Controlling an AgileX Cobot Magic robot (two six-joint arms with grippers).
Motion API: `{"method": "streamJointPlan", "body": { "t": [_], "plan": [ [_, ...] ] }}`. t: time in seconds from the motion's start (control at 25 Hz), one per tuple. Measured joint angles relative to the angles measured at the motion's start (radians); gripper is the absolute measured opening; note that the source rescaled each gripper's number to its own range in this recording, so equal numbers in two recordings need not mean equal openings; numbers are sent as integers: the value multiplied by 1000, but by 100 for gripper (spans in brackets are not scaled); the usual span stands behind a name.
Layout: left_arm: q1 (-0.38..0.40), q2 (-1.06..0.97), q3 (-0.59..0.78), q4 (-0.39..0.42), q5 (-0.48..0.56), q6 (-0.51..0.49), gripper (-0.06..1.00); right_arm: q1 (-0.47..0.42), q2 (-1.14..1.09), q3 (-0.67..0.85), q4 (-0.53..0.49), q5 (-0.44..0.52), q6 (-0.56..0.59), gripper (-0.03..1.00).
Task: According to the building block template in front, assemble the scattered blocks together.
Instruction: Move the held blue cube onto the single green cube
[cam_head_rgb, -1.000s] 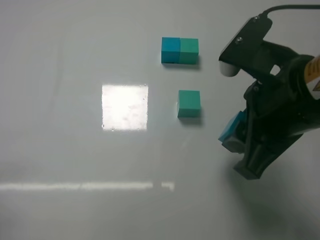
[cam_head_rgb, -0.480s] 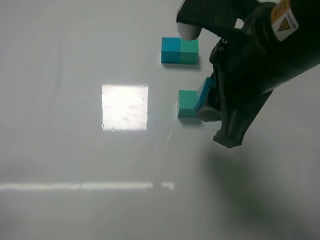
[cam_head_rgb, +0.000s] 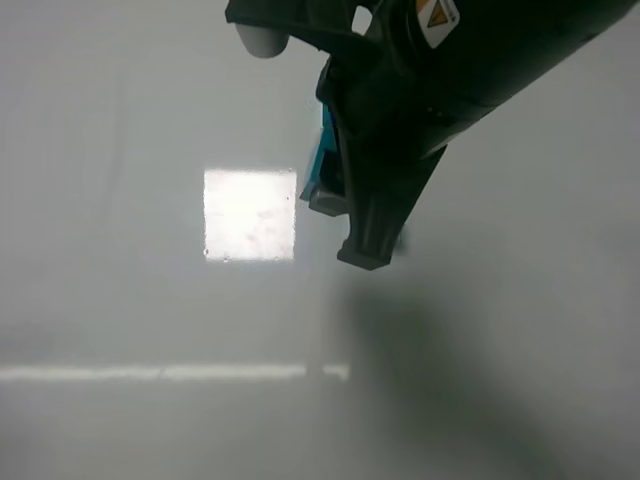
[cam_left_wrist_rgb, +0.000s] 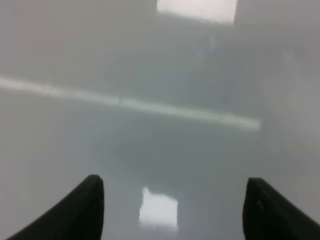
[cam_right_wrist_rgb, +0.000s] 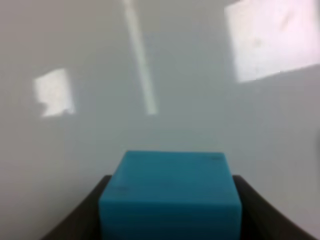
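A blue cube, one of the scattered blocks, sits between the fingers of my right gripper, which is shut on it. From the high camera only a sliver of that blue cube shows at the left edge of the right gripper, held above the table. The dark right arm hides the building block template and the teal-green cube. My left gripper is open over bare table, nothing between its fingers.
The glossy white table carries a bright square reflection just left of the right gripper and a thin light streak nearer the front. The arm's shadow falls below it.
My right arm has carried the blue cube left and toward the back, from the right side to over the spot where the green cube and template stood; both are now covered. The left gripper has not changed.
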Motion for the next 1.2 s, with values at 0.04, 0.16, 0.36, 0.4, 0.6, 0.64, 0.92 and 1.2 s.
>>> {"method": "streamJointPlan", "body": {
  "t": [0.04,0.16,0.36,0.4,0.6,0.64,0.92,1.2],
  "plan": [
    [0,0,0,0,0,0,57,0,17,-12,-1,-1,-22,19],
    [0,0,0,0,0,0,57,1,68,-28,-26,-2,-59,19],
    [0,0,0,0,0,0,57,0,130,-46,18,-16,-210,19],
    [0,0,0,0,0,0,57,-1,139,-55,42,-20,-237,19],
    [0,0,0,0,0,0,57,-43,168,-118,119,-16,-319,19],
    [0,0,0,0,0,0,57,-62,176,-134,139,-9,-337,19],
    [0,0,0,0,0,0,57,-141,212,-169,186,42,-392,19],
    [0,0,0,0,0,0,57,-141,245,-175,131,44,-385,19]
  ]
}}
